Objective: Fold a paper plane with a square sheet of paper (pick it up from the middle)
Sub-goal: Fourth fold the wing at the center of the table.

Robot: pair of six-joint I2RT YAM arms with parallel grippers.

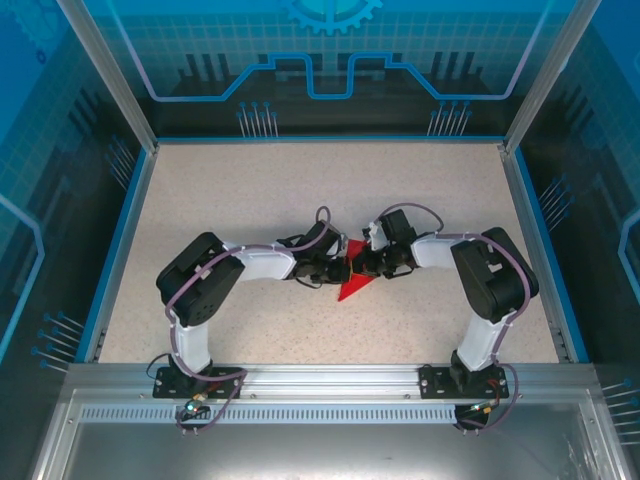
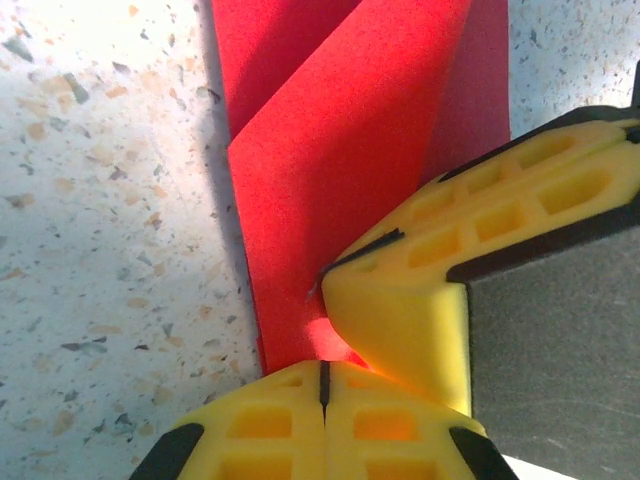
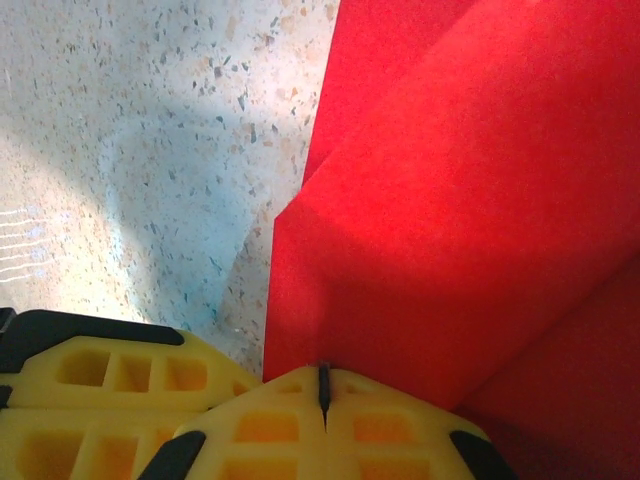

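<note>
Right at the tips of the left gripper, both yellow fingers press flat together. The bottom edge of the paper plane runs into their seam, so they look clamped on the red paper rather than on nothing. Just beside them, to their right, the right gripper meets the same fold from the opposite side, its fingers likewise pressed tight with the paper's edge entering the seam. The two pinch points sit nearly touching. I judge this deliberate: holding the fold from both sides keeps the layers stacked while a crease is set. Beyond the fingertips the paper fans away in overlapping flaps, one raised over another and casting a shadow on the speckled table. Farther out, seen from above, a pointed red tip juts past both grippers toward the arm bases. It lies on the table's middle, well apart from the blue rim.
</note>
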